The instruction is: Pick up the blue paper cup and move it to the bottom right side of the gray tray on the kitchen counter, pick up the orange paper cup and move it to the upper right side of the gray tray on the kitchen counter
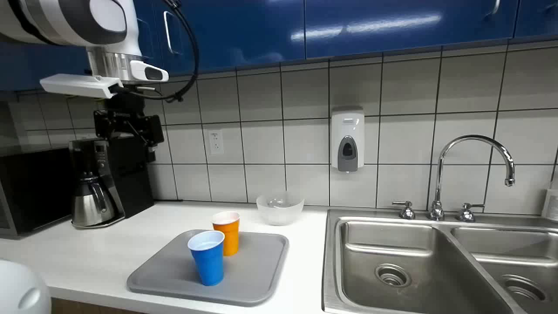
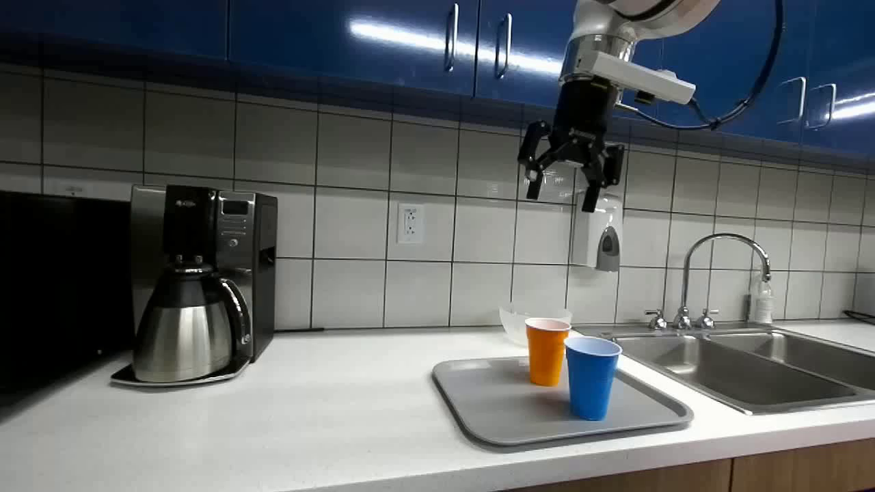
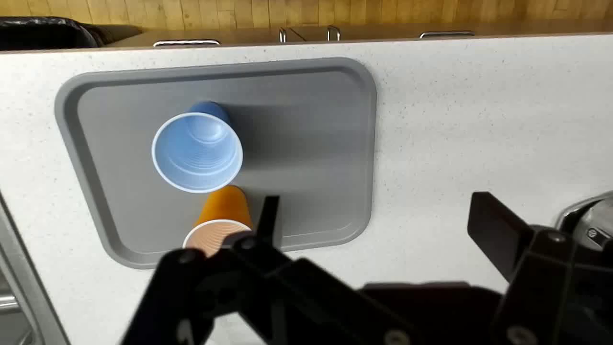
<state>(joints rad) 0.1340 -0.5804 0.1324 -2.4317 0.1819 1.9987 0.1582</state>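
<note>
In both exterior views the blue paper cup (image 1: pixel 209 262) and the orange paper cup (image 1: pixel 232 236) stood upright on the gray tray (image 1: pixel 257 261), their bases apart; the blue one was nearer the front edge of the table (image 2: pixel 342 410), the orange one nearer the tiled wall (image 2: pixel 350 290); the wrist view looked down into the blue cup's pale inside, and there the jaws hid part of the orange cup's rim; these jaws hung high above the table, apart from both cups, and the wrist view showed them spread wide; it alone took in the plank floor (image 3: pixel 335 12) and the metal handles (image 3: pixel 187 42) below the table's edge; in an exterior view the sink (image 1: pixel 330 261) showed two drains (image 1: pixel 392 275), where the wrist view caught only its corner; in an exterior view a bottle (image 2: pixel 763 301) stood whole beyond the faucet (image 2: pixel 685 287); the clear bowl (image 1: pixel 280 213) appeared in both.
</note>
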